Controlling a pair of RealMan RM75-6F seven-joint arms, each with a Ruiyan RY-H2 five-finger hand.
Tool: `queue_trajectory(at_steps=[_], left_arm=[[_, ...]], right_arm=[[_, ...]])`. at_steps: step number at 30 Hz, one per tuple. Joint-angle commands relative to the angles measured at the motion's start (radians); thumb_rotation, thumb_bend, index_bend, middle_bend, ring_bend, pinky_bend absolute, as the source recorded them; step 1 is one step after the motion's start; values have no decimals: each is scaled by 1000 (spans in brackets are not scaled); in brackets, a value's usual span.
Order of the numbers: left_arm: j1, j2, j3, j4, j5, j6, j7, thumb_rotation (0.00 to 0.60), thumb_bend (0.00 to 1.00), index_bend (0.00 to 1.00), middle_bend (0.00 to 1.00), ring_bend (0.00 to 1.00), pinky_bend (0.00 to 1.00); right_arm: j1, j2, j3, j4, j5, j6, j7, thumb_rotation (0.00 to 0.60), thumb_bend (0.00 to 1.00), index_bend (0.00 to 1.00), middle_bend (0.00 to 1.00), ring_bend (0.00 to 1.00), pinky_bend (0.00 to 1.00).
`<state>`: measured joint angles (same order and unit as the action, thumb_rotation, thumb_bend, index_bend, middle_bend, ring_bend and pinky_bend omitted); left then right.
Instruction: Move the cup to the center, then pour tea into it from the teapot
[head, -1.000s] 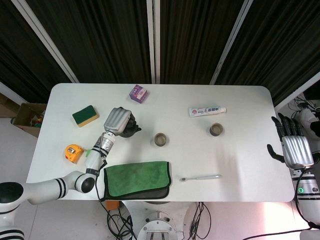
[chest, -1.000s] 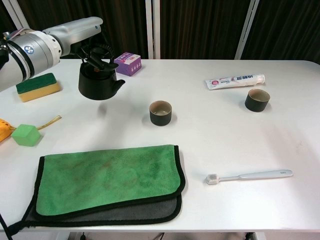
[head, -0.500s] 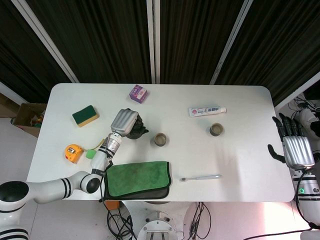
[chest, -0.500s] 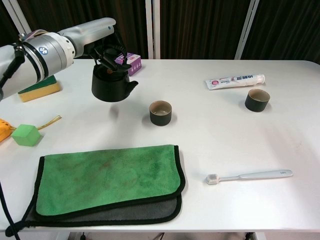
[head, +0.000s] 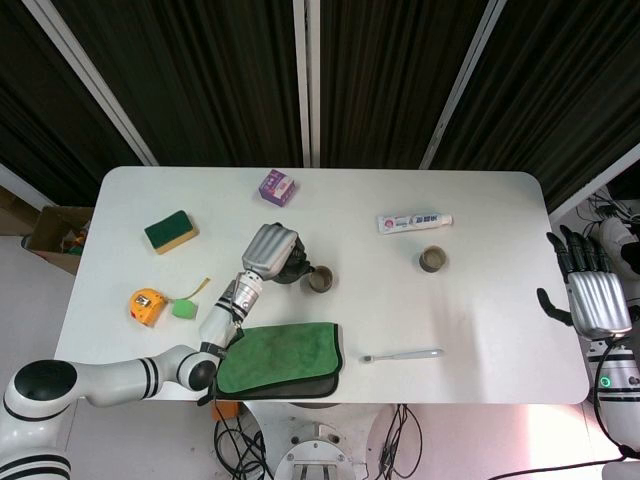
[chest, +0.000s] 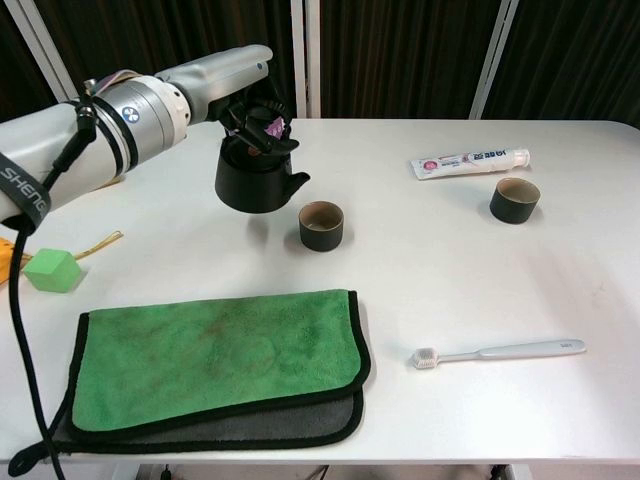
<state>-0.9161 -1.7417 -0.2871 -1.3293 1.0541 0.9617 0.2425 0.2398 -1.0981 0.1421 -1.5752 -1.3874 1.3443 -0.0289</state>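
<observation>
My left hand holds the black teapot by its top handle, lifted off the table. The teapot's spout points right toward a dark cup that stands near the table's middle, a short gap away. In the head view the hand covers most of the teapot. A second dark cup stands at the right, below the toothpaste tube. My right hand hangs off the table's right edge, fingers spread, holding nothing.
A green cloth lies at the front left. A toothbrush lies at the front right and a toothpaste tube at the back right. A purple box, sponge, green cube and yellow tape measure sit left.
My left hand has carried the teapot to the right, from the table's left side up beside the middle cup. The right hand has not moved.
</observation>
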Motion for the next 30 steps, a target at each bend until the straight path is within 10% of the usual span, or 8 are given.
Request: queue_trajectory(at_steps=[1, 30], left_arm=[[-5, -8, -1, 5, -3, -4, 4, 599, 338, 1000, 1000, 996, 452], [-29, -83, 7, 88, 68, 45, 65, 600, 339, 1000, 1000, 997, 452]], right_arm=[[0, 0, 0, -1, 0, 1, 0, 600, 325, 0, 0, 0, 0], [0, 4, 0, 6, 11, -14, 3, 600, 329, 0, 0, 0, 0]])
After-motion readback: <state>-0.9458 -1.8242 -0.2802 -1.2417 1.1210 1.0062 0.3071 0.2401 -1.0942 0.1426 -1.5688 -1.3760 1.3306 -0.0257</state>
